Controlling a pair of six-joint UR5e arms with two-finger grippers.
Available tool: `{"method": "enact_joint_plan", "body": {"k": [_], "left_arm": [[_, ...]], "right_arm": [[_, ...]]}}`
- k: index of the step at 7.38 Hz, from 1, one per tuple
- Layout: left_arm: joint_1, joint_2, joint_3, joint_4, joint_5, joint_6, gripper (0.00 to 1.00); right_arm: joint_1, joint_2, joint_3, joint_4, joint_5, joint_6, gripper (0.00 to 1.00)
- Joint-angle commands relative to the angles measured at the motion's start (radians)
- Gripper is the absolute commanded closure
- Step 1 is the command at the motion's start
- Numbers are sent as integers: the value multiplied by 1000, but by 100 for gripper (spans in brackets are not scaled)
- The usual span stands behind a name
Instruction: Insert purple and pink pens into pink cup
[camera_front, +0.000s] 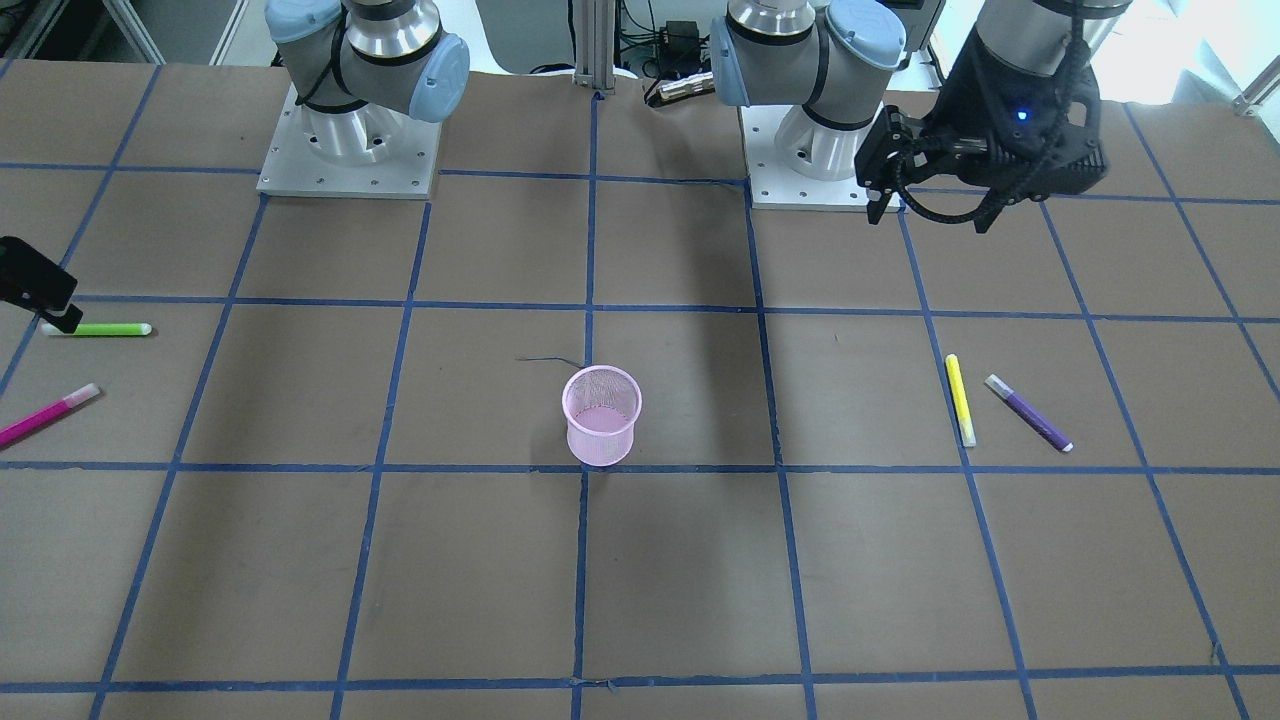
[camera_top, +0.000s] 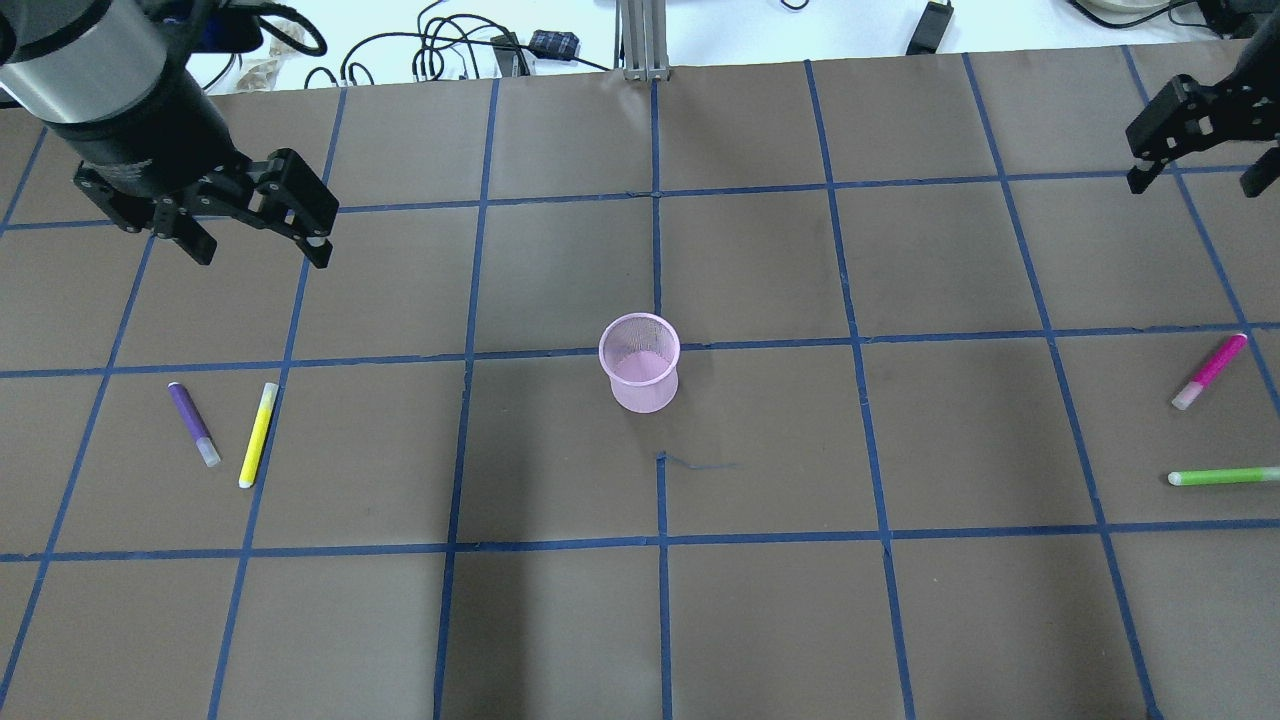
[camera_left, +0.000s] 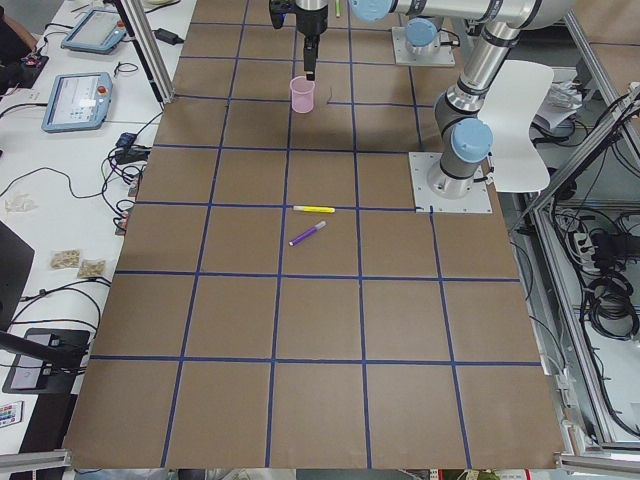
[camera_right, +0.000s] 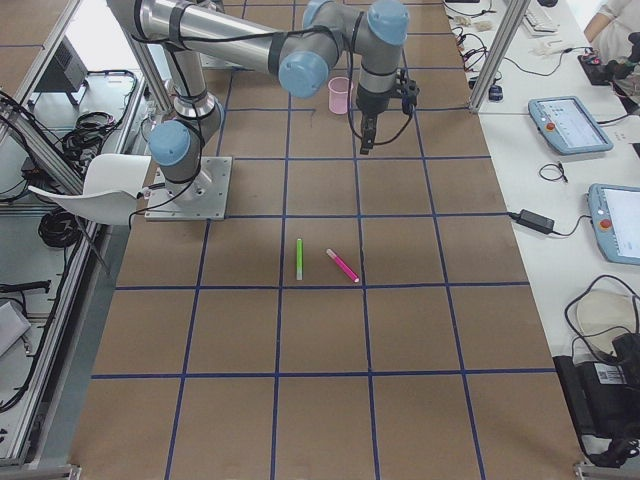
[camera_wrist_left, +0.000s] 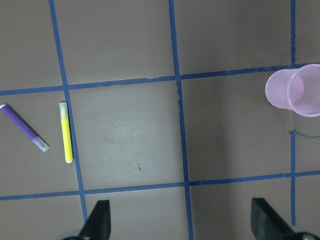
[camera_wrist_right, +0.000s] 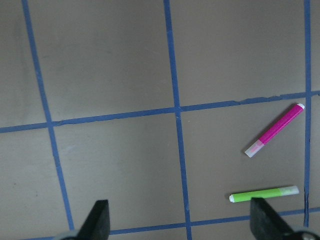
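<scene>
Hovers spread wide at left gripper (camera_top: 260, 252), well apart from purple pen (camera_top: 193, 424) — likewise wide at right gripper (camera_top: 1195, 186), clear of pink pen (camera_top: 1210, 371).

A brown table (camera_top: 760, 270) gridded with blue tape (camera_top: 655, 260) bears a pale pink cup (camera_top: 640, 378) of fine mesh. The purple pen (camera_top: 193, 424) and the magenta pink pen (camera_top: 1210, 371) each show a frosted, whitish cap; the yellow pen (camera_top: 258, 434) and green pen (camera_top: 1222, 477) are neon-bright with white tips. The left gripper (camera_top: 263, 257) and right gripper (camera_top: 1195, 185) are black, the arms (camera_front: 390, 35) silver with light blue joint covers (camera_front: 440, 65).
</scene>
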Motion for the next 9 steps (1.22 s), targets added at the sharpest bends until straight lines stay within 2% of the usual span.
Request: {"method": "enact_joint_plan", "body": {"k": [1, 2, 3, 5, 7, 8, 9], "left_arm": [[159, -16, -14, 32, 3, 39, 0], [239, -36, -28, 66, 3, 36, 0], [335, -88, -70, 169, 0, 47, 0], [483, -169, -165, 381, 6, 45, 0], [523, -270, -241, 596, 6, 47, 0], [525, -322, -246, 613, 6, 28, 0], [523, -364, -246, 633, -2, -31, 0]], "right_arm": [[-77, 82, 26, -204, -9, 154, 0], [-100, 127, 65, -292, -10, 111, 0], [-164, 151, 82, -299, 0, 106, 0], [-197, 250, 93, -298, -12, 161, 0], [-259, 281, 97, -334, -20, 167, 0], [-270, 301, 131, -424, -26, 164, 0], [-283, 335, 192, -588, -32, 132, 0]]}}
